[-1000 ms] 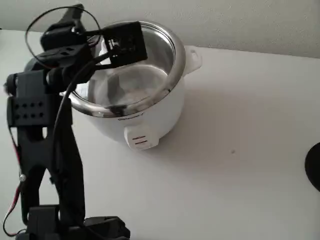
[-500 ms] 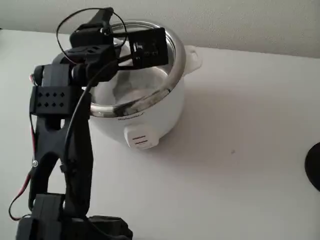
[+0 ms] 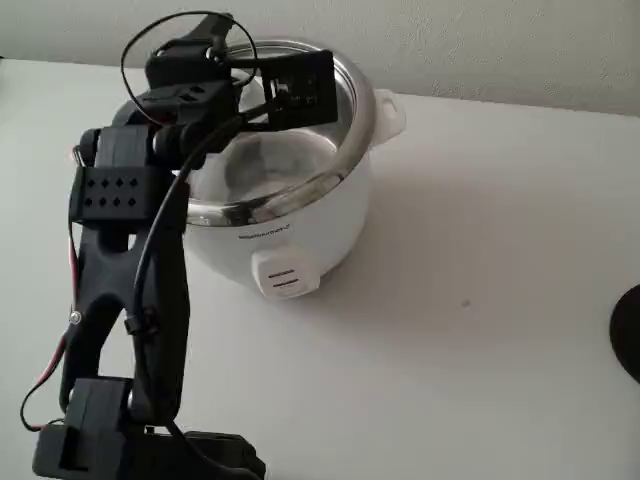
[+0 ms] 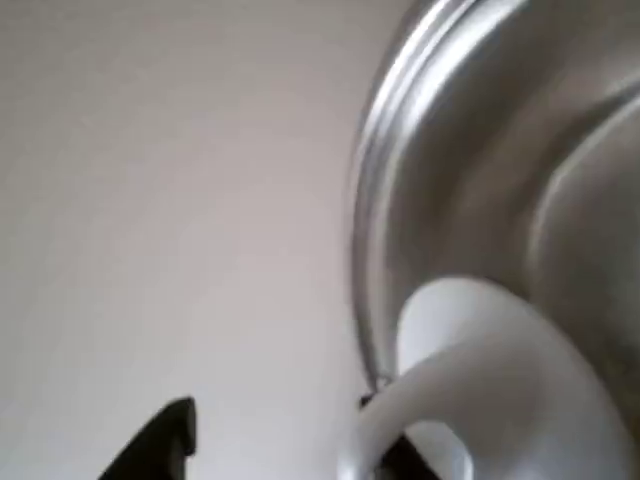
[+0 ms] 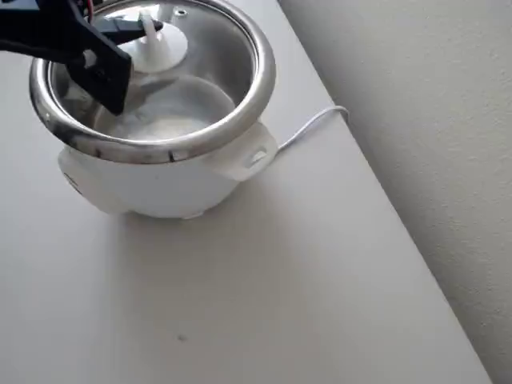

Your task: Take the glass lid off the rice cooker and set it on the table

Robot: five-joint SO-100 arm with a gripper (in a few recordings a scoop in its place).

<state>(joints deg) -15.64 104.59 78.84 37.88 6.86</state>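
Sitting on the white desk (image 3: 480, 250), the rice cooker (image 3: 300, 235) carries the glass lid (image 5: 210, 50) on its steel rim. The black gripper (image 5: 138, 28) reaches over the lid at the white knob (image 5: 160, 46), its fingers (image 4: 160, 445) either side of the knob in the wrist view; whether they clamp it, I cannot tell.

Matte blk arm (image 3: 125, 300), blk cable loops, red wire

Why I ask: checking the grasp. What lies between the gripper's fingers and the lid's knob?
Nothing: in the wrist view the gripper straddles the glass lid's white knob, one finger beside it.
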